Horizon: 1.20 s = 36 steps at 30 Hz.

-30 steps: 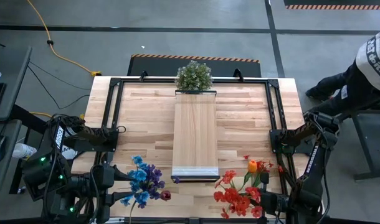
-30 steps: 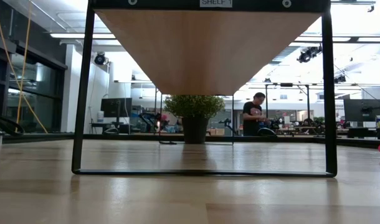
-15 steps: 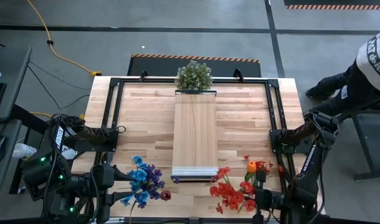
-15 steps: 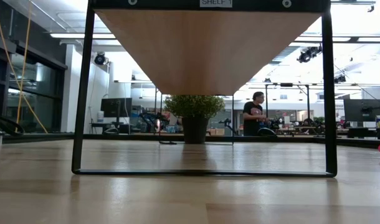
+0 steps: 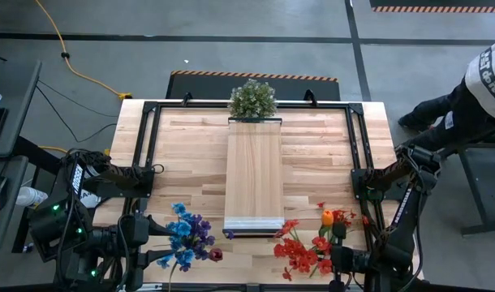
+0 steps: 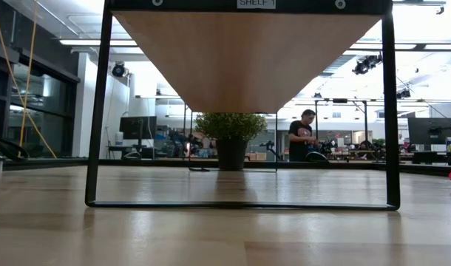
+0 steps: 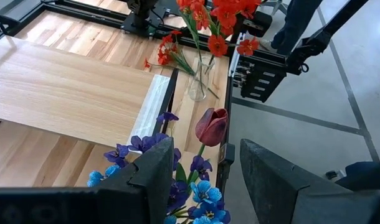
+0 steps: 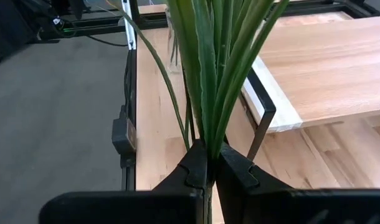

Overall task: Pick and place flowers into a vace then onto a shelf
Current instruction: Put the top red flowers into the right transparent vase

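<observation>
- meanwhile the right gripper [image 8: 206, 167], at the table's near right corner, has dipped and turned its red and orange flowers [image 5: 304, 247] a little over the last second, without carrying them sideways; in the last half second they have hardly moved.
- that shift reads as a settling in place: the bunch is off the table and its stems are already in a vase.
- its jaws are clenched on the bundled green stems [image 8: 212, 74], which rise straight out from between the fingertips; the blooms are out of the wrist view.
- a clear glass vase [image 7: 200, 79] shows in the left wrist view, on the table just beside the shelf's pale end edge, with the red blooms above and around it; their stems are inside.
- the left gripper [image 7: 202, 177] waits at the near left corner, jaws part open around the blue and purple flowers [image 5: 187, 237]; whether they actually pinch the stems i cannot tell.
</observation>
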{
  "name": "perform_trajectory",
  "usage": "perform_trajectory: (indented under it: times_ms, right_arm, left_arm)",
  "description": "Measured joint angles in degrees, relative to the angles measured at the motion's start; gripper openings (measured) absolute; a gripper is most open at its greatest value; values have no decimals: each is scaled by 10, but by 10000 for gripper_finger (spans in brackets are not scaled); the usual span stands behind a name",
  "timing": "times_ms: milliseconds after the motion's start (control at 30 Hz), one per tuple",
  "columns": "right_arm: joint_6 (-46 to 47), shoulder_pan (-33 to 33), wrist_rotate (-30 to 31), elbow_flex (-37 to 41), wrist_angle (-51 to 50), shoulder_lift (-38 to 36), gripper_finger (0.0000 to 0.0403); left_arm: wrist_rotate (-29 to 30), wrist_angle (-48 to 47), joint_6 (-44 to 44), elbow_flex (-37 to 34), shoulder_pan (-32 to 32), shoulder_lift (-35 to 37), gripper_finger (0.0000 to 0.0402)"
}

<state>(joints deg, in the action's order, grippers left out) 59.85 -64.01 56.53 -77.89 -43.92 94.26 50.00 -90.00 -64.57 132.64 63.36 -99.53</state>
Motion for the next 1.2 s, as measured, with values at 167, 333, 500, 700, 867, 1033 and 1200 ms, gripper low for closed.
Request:
perform_trajectory:
  times_ms: [167,333,500,700,867,1033,1200]
  right_arm:
    - [2,0,-1,0,0,0,12]
    - [2,0,-2,0,0,0,12]
    - [2,0,-14,0,-4,0,12]
    - [2,0,-20,0,-13,0,12]
    - [2,0,-22,0,-18,0,12]
    - [2,0,-31,0,-23,0,12]
    - [2,0,-29,0,-24,0,12]
  left_arm:
    - [0,0,0,0,0,0,216]
    - [0,0,1,0,0,0,216]
    - [0,0,1,0,0,0,216]
    - [0,0,2,0,0,0,216]
    - [0,0,2,0,0,0,216]
    - [0,0,2,0,0,0,216]
    - [0,0,2,0,0,0,216]
